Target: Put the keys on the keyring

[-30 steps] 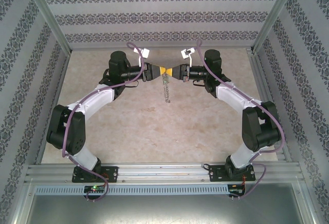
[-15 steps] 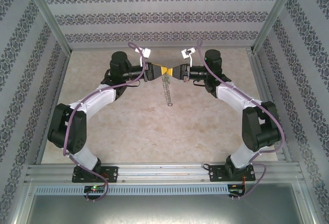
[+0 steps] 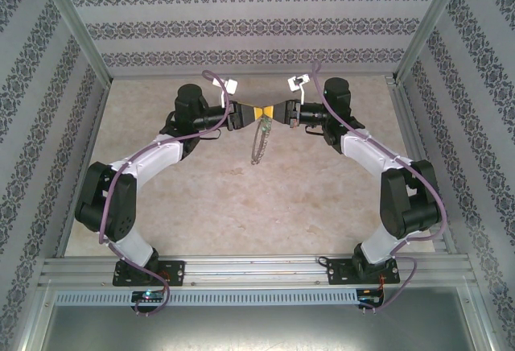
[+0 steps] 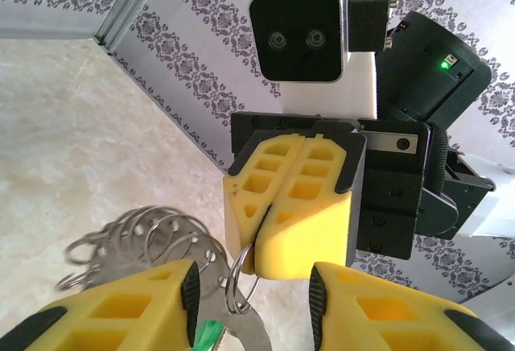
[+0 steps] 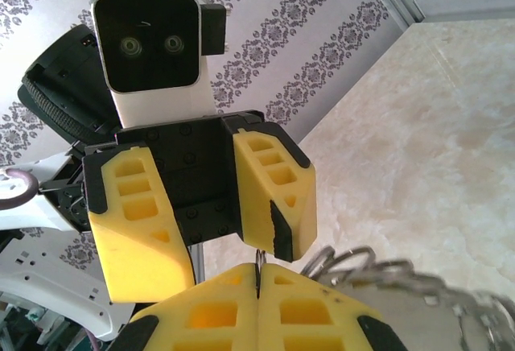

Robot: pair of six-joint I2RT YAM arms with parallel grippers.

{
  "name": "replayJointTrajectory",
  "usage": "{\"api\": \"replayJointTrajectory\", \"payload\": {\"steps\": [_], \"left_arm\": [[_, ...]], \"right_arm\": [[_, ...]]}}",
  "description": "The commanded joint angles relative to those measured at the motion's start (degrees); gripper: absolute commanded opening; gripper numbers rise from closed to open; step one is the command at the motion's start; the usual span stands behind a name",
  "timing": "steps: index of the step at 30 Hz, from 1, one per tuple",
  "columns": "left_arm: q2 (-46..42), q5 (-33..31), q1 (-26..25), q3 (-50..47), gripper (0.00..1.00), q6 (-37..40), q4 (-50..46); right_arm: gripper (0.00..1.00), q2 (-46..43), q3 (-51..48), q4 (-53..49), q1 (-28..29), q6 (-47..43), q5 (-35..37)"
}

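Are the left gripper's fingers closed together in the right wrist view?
No, the left gripper shows a wide gap between its yellow fingers.

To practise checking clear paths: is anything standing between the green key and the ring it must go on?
Nothing visible does. The green key sits between the left gripper's parted fingers, right beside the ring, which the right gripper pinches shut. The small metal loops bunch off to one side, not between them.
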Motion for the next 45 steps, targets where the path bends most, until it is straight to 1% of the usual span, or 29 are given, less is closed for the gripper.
{"api": "replayJointTrajectory", "payload": {"steps": [1, 6, 16, 19, 24, 31, 41, 45], "left_arm": [[0.33, 1.33, -0.60, -0.37, 0.42, -1.69, 3.63], [1.03, 2.28, -1.06, 0.25, 0.41, -2.38, 4.45], [2.17, 2.82, -2.12, 0.59, 0.27, -3.46, 7.07], [2.14, 2.68, -2.16, 0.42, 0.27, -3.60, 7.44], [1.11, 1.13, -2.12, -0.24, 0.34, -3.00, 7.74], [0.60, 0.58, -2.09, -0.50, 0.34, -2.87, 8.36], [-0.40, -0.33, -1.92, -1.56, 0.32, -2.73, 9.76], [-0.68, -0.75, -1.84, -1.95, 0.24, -2.93, 10.54]], "right_arm": [[0.00, -1.63, 0.15, 3.61, -0.28, -0.40, -0.44], [0.00, -1.42, 0.15, 3.91, -0.14, -0.26, -0.46], [0.00, -1.20, 0.15, 3.81, -0.09, -0.37, -0.59], [0.00, -1.29, 0.00, 3.54, -0.14, -0.60, -0.67], [0.00, -1.60, -0.38, 3.22, -0.61, -0.86, -0.85], [0.00, -1.84, -0.37, 3.06, -0.83, -0.82, -0.94], [0.00, -2.41, -0.97, 2.75, -1.09, -1.18, -0.63], [0.00, -2.48, -1.23, 2.72, -1.20, -1.40, -0.76]]}}
